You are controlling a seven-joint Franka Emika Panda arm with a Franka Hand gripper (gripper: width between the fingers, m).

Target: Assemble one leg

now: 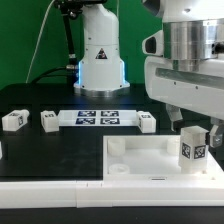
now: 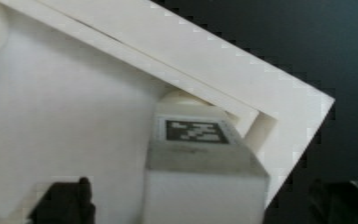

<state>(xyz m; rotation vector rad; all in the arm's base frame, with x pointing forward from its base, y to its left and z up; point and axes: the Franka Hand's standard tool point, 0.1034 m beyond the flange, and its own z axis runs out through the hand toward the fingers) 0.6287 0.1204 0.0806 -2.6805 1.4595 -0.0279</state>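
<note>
A leg (image 1: 192,144), a small white peg with a black-and-white tag, stands upright at a corner of the large white rimmed piece (image 1: 140,158) on the exterior view's right. My gripper (image 1: 194,124) hangs just above it, its open fingers on either side of the leg. In the wrist view the leg (image 2: 201,140) lies between my dark fingertips (image 2: 62,203), with a gap on each side, and my gripper (image 2: 202,206) holds nothing. The rimmed piece's corner (image 2: 87,110) fills most of that view.
Three more legs lie on the black table: two at the exterior view's left (image 1: 12,121) (image 1: 48,119) and one near the middle (image 1: 147,122). The marker board (image 1: 98,118) lies between them. The robot base (image 1: 100,55) stands behind.
</note>
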